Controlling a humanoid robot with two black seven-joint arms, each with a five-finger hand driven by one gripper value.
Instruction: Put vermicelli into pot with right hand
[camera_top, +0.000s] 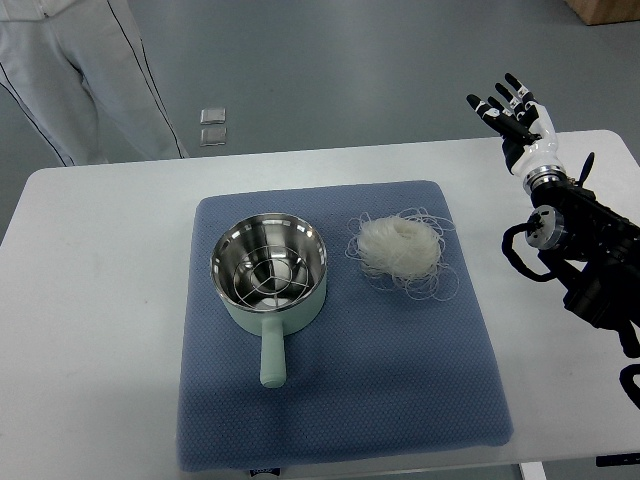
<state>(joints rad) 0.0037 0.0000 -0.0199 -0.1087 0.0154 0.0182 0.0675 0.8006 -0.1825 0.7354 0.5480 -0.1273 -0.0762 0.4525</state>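
Top view shows the task barely begun, as far as I can judge: the vermicelli (400, 250) lies as a pale nest of loose strands on the blue mat (345, 400), near the mat's right edge and towards its far side, and none of it is in the pot (270, 265). The pot, mint green outside and steel inside, sits just left of the nest with a small gap between them, its handle pointing to the mat's near edge. A wire rack rests inside it; otherwise it looks empty.

The right hand (512, 112) is raised above the far right corner of the white table (90, 300), well apart from the vermicelli, its dark fingers spread and holding nothing. Everything is left to do: reach the nest, grasp it, carry it over and drop it in the pot.

No left arm shows. The right arm runs out of the picture at the right edge. A person in pale trousers (80, 70) stands beyond the far left corner, cut off above the legs. Two small clear squares (212, 125) lie on the floor; I cannot tell what they are.
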